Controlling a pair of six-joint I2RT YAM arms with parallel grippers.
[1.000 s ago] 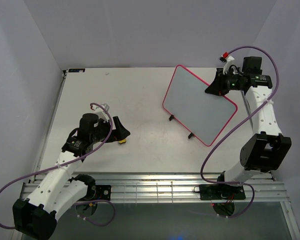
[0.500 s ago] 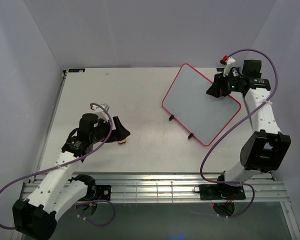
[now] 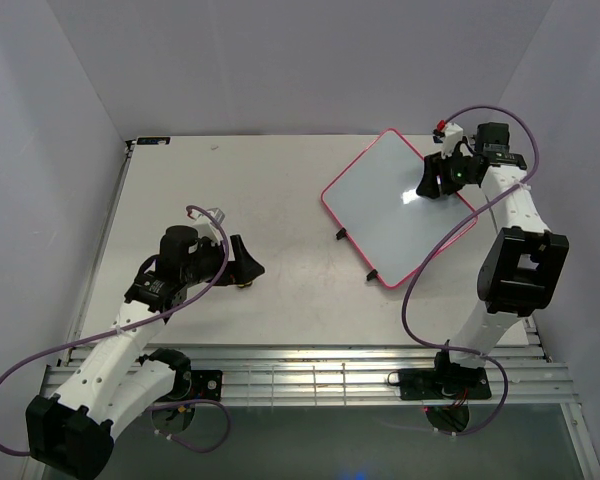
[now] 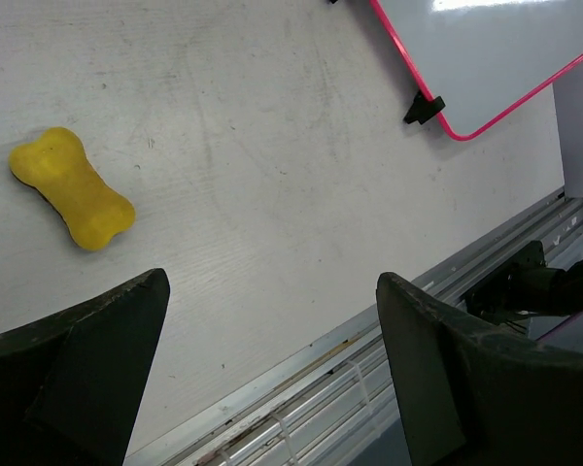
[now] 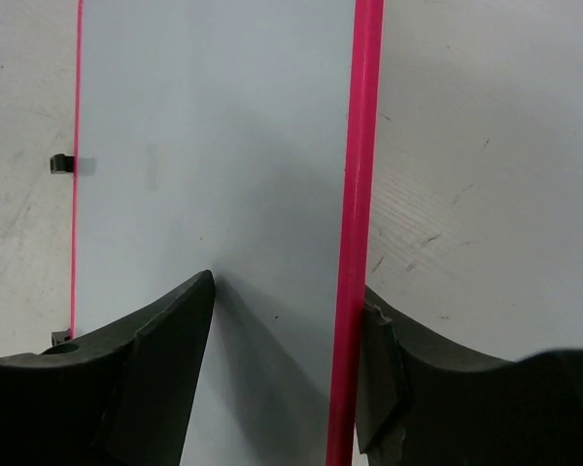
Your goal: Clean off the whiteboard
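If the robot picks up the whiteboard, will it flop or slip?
It will probably stay stiff: the whiteboard has a pink frame that runs dead straight. Its glossy face shows bright glare, so a grip there may slip. It looks thin, so it is likely light, and its black feet might snag if it is pushed.
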